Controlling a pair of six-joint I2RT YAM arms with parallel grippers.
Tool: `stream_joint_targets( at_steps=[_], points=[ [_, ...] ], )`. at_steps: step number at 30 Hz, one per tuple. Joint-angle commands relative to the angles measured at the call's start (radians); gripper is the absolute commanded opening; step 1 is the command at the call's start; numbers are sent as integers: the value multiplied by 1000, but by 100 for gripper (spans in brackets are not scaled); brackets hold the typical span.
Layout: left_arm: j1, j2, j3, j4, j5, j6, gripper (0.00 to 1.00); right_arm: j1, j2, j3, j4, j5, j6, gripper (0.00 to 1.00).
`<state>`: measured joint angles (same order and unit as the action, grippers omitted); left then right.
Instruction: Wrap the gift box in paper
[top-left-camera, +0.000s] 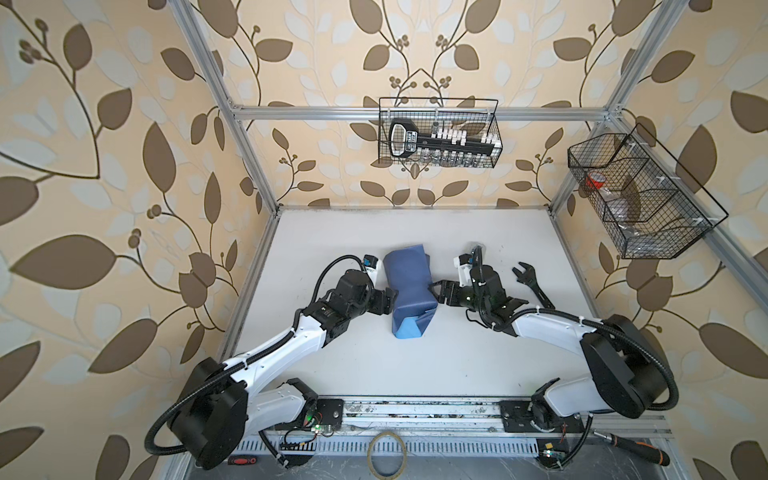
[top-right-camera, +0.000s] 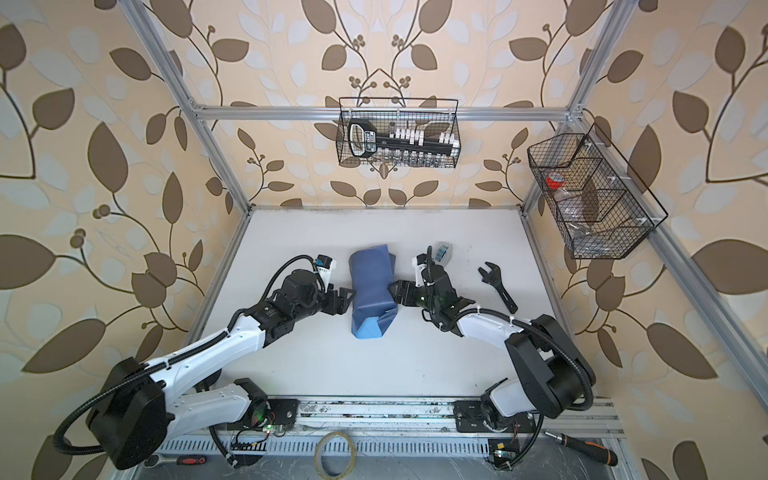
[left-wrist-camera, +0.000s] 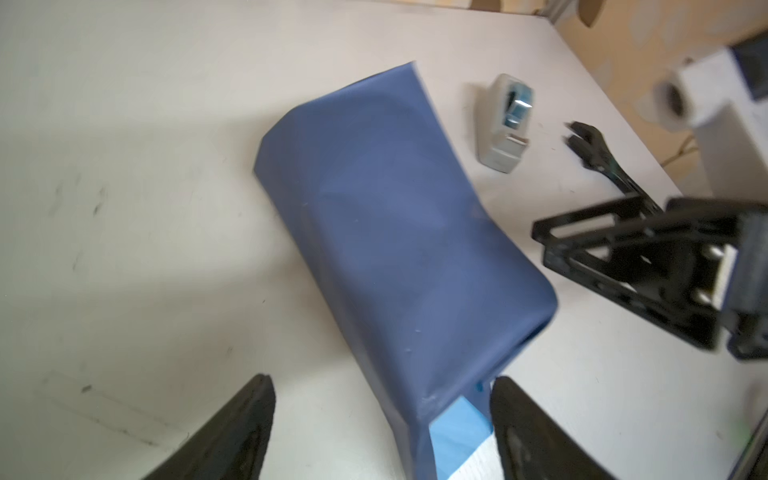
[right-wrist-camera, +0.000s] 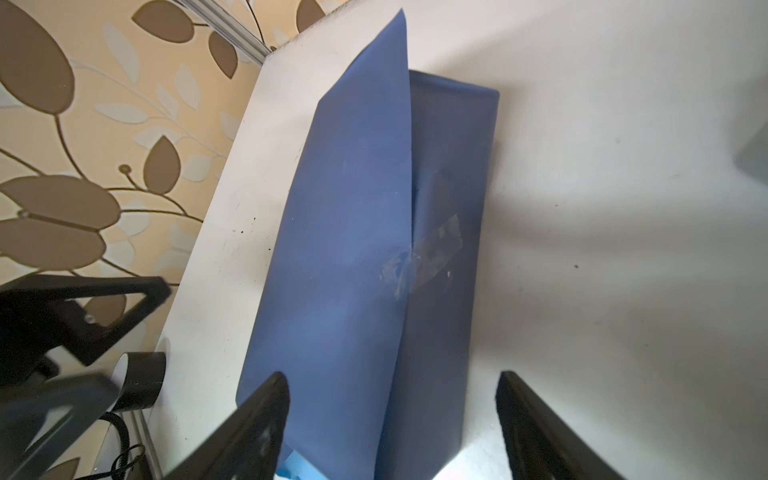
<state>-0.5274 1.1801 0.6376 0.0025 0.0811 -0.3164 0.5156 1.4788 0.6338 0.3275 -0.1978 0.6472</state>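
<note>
The paper (top-left-camera: 409, 286) lies mid-table, folded round into a long slate-blue tube, its light blue face (top-left-camera: 409, 330) showing at the near end. A strip of clear tape (right-wrist-camera: 428, 253) sits across the overlapping seam. The gift box is hidden inside the paper. My left gripper (top-left-camera: 390, 300) is at the tube's left side, open; in the left wrist view the near end of the paper (left-wrist-camera: 395, 228) reaches between its spread fingers (left-wrist-camera: 380, 382) unclamped. My right gripper (top-left-camera: 436, 291) is at the tube's right side, open, with the paper (right-wrist-camera: 353, 249) just ahead of it (right-wrist-camera: 390, 378).
A clear tape dispenser (top-right-camera: 444, 251) stands behind the right arm, and a black wrench (top-left-camera: 534, 286) lies to its right. Two wire baskets (top-left-camera: 440, 133) (top-left-camera: 640, 195) hang on the frame. A tape ring (top-left-camera: 388, 453) and a screwdriver (top-left-camera: 631, 451) lie by the front rail.
</note>
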Motion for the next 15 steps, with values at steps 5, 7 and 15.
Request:
stream_joint_targets(
  at_steps=[5, 7, 15],
  points=[
    [80, 223, 135, 53, 201, -234, 71, 12, 99, 21, 93, -81, 60, 73],
    [81, 288, 162, 65, 252, -232, 65, 19, 103, 18, 97, -91, 61, 71],
    [70, 381, 182, 110, 394, -232, 50, 49, 66, -48, 139, -110, 97, 61]
  ],
)
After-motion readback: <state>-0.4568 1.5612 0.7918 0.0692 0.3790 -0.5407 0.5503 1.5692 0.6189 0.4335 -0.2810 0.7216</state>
